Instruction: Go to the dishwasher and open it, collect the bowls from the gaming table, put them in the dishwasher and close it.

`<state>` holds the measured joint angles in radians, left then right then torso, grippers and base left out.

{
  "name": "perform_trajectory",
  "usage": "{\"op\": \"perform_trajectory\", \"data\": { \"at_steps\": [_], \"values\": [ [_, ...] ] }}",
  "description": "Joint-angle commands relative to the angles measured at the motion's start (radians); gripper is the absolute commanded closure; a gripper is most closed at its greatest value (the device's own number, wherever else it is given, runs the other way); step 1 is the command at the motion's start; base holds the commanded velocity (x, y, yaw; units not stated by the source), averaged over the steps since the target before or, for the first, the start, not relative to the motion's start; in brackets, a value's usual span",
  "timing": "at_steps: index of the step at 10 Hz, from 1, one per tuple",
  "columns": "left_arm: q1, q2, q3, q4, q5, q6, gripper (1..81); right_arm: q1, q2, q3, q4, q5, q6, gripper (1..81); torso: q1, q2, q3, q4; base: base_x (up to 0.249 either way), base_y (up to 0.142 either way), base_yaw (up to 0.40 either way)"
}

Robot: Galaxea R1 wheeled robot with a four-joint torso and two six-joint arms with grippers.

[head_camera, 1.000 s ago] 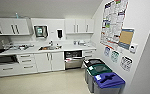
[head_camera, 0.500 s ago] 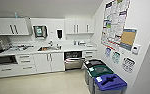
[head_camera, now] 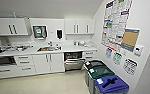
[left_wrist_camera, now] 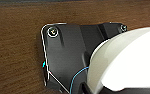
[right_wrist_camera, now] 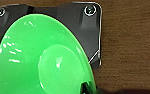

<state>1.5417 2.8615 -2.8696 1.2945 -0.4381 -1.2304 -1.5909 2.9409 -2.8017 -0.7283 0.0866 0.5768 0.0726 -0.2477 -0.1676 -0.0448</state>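
Dishwasher (head_camera: 73, 60) under bench (head_camera: 66, 48), door partly open, green bowl (right_wrist_camera: 41, 57) at right wrist, both gripper states unclear

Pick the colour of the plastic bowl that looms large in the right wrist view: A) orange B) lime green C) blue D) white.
B: the glossy lime green plastic bowl sits in front of the robot's dark wrist plate, above a brown wood-grain surface.
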Motion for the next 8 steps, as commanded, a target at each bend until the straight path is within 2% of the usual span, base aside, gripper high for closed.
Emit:
{"op": "perform_trajectory", "data": {
  "at_steps": [1,8],
  "values": [
    [-0.05,-0.02,-0.013,-0.001,0.015,0.003,81.1,0.041,-0.017,-0.007,-0.005,-0.039,0.002,81.1,0.0,0.0,0.0,0.0,0.12,0.0,0.0],
    [-0.05,-0.022,-0.013,0.002,0.015,0.003,81.1,0.042,-0.015,-0.008,-0.005,-0.041,0.002,81.1,0.0,0.0,0.0,0.0,0.136,0.0,0.0]
  ]
}}
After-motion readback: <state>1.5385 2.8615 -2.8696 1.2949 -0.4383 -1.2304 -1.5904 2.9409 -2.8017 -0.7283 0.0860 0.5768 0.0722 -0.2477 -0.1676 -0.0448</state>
